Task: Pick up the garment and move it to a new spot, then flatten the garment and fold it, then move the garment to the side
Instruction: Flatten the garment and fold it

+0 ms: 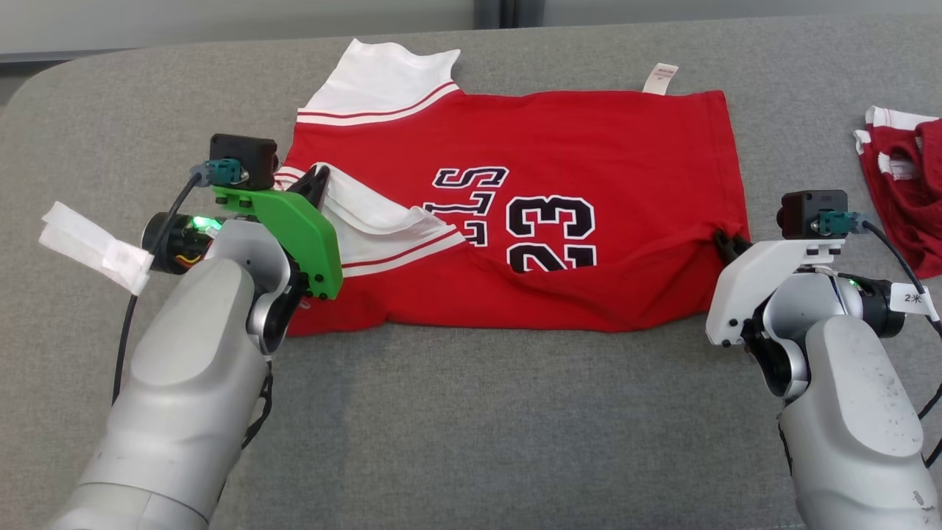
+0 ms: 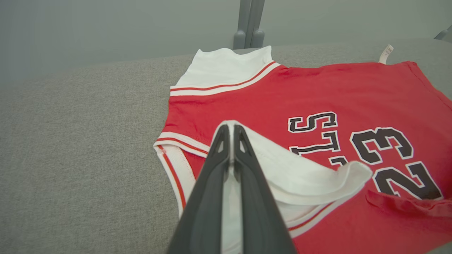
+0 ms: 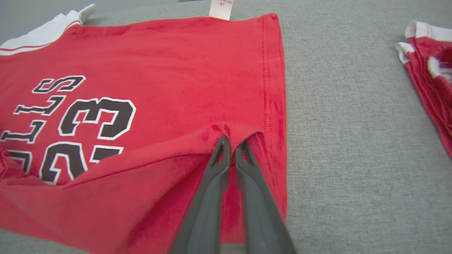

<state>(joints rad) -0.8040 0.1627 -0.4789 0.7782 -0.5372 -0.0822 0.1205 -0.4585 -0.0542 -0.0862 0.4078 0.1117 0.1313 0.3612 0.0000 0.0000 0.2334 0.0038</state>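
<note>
The left gripper (image 2: pixel 231 132) and right gripper (image 3: pixel 232 144) each pinch the garment (image 1: pixel 589 140), so move both together to keep the fold straight.

On one grey counter (image 1: pixel 471 427): one spread jersey (image 1: pixel 559 147), one crumpled garment (image 1: pixel 905 199), and a pair: left end effector (image 1: pixel 318 180), right end effector (image 1: pixel 725 243).

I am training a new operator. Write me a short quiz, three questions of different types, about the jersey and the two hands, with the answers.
1. True or false: the left hand is shut on white fabric of the red jersey.
2. Where does the right hand grip the jersey? A) a red edge B) the white label C) the printed number
3. Fill in: a second red garment lies on the robot's ____ side of the jersey.
Key: 1 true; 2 A; 3 right.
</note>
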